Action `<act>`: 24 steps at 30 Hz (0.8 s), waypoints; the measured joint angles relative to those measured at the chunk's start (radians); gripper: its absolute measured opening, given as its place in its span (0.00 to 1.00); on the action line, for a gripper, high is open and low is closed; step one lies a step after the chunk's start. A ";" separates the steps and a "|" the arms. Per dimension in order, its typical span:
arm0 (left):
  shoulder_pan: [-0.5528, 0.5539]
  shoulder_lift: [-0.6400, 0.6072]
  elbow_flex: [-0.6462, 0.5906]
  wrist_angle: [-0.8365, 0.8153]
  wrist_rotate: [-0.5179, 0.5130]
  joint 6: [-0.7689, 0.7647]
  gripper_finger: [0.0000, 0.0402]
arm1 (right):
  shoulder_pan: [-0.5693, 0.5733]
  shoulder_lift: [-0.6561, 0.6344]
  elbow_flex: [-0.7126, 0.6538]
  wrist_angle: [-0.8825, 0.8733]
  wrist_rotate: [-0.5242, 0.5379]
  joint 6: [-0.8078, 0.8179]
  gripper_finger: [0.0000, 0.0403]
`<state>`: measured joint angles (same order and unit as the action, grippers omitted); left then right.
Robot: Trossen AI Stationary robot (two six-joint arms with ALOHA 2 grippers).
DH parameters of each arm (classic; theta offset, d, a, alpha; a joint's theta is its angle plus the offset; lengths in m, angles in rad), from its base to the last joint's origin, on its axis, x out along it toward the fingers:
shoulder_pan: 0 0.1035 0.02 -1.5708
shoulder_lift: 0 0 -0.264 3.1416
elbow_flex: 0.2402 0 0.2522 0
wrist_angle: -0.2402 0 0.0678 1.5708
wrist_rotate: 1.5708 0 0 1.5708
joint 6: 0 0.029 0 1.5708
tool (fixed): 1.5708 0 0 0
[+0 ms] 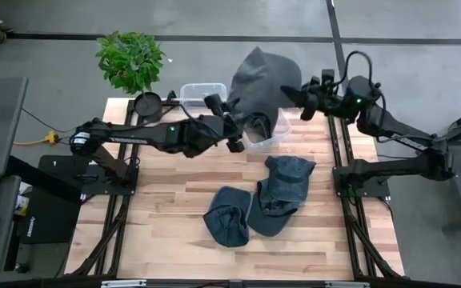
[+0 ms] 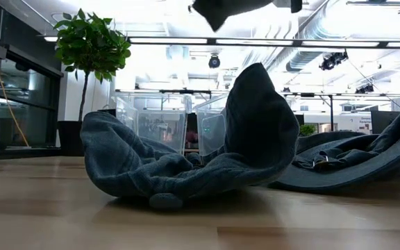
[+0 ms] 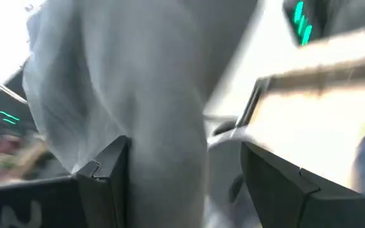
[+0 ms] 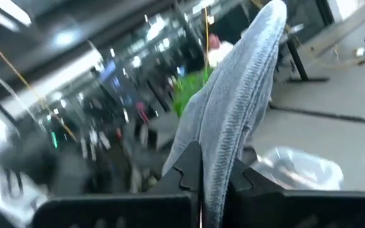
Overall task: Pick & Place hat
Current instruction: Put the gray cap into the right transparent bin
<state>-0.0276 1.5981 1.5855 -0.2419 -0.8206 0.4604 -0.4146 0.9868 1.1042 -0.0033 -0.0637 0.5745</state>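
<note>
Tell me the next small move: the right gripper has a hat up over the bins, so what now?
Probably lower the right gripper, shut on the raised hat, toward the clear bin. The hat hangs above the bin, and the open left gripper sits beside it.

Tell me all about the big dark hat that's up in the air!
The hat is dark grey-blue, soft, floppy fabric that looks like denim. It hangs limp over the clear plastic bin at the table's far edge. The right gripper pinches its edge shut, with cloth between the fingers. The left gripper sits open against its lower part, cloth hanging between its fingers.
</note>
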 joint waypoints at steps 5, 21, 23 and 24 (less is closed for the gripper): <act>0.000 0.084 0.004 0.145 -0.150 0.336 0.55 | -0.040 0.031 0.000 0.128 -0.002 0.068 0.01; 0.028 0.207 0.008 0.739 -0.432 1.056 0.55 | -0.217 0.180 0.000 0.241 -0.080 0.155 0.01; 0.027 0.213 0.005 0.768 -0.433 1.083 0.55 | -0.262 0.194 0.000 0.274 -0.129 0.190 0.01; 0.026 0.215 0.004 0.786 -0.431 1.101 0.55 | -0.283 0.201 0.000 0.296 -0.162 0.222 0.01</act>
<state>-0.0013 1.8130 1.5890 0.5444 -1.2521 1.5615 -0.6973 1.1873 1.1042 0.2923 -0.2258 0.7965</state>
